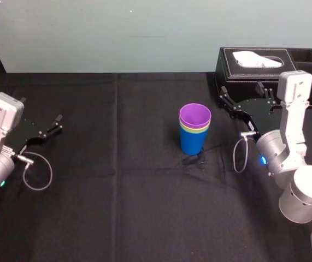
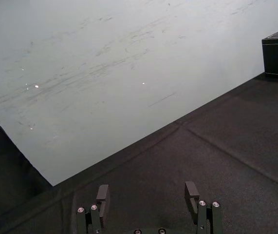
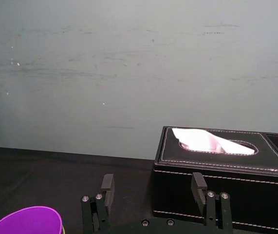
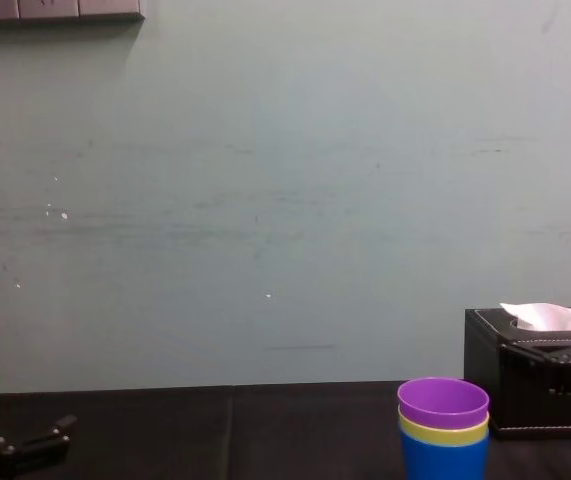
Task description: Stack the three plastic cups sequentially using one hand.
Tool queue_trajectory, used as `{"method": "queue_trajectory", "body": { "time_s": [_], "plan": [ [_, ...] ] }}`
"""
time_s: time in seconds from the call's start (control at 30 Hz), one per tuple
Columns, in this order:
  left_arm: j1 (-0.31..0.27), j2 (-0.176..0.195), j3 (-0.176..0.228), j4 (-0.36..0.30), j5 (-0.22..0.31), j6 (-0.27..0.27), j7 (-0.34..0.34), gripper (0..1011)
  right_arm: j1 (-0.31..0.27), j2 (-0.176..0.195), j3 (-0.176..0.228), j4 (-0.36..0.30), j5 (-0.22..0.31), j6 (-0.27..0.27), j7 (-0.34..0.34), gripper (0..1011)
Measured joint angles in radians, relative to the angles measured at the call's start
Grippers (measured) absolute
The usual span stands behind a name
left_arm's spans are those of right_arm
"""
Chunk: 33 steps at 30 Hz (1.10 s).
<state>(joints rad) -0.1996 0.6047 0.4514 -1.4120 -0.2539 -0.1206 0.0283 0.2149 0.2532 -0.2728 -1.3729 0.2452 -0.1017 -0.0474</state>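
Purple cup nests in yellow-green cup, blue cup.

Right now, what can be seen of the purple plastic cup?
The smooth, tapered purple plastic cup stands upright, mouth open and empty. It is nested innermost in the yellow-green plastic cup, which sits in the blue plastic cup on the black tablecloth near mid-table. Just its rim band and inside show. The left claw and the right claw, both open, are clear of it.
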Motion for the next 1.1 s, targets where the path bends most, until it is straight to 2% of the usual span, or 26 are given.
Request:
{"method": "queue_trajectory", "body": {
  "time_s": [1.1],
  "plan": [
    [0.0, 0.0, 0.0, 0.0, 0.0, 0.0, 0.0, 1011, 0.002, 0.001, 0.0, -0.001, 0.0, 0.0, -0.006, 1003]
  ]
}}
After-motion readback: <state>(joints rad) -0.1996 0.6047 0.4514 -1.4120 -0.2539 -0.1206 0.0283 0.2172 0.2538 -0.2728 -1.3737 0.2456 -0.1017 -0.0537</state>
